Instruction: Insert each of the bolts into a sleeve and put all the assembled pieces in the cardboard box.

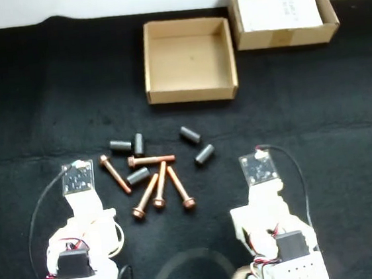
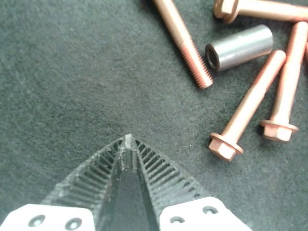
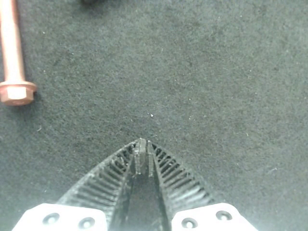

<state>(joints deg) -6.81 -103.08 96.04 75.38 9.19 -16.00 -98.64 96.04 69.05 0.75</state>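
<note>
Copper threaded bolts, smooth grey tubular sleeves, black felt.

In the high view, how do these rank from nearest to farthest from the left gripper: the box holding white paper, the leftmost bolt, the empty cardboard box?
1. The leftmost bolt, just beside the arm that carries the left gripper.
2. The empty cardboard box, behind the bolts, mid-table.
3. The box holding white paper, farther back and to the right, beyond the empty one.
</note>
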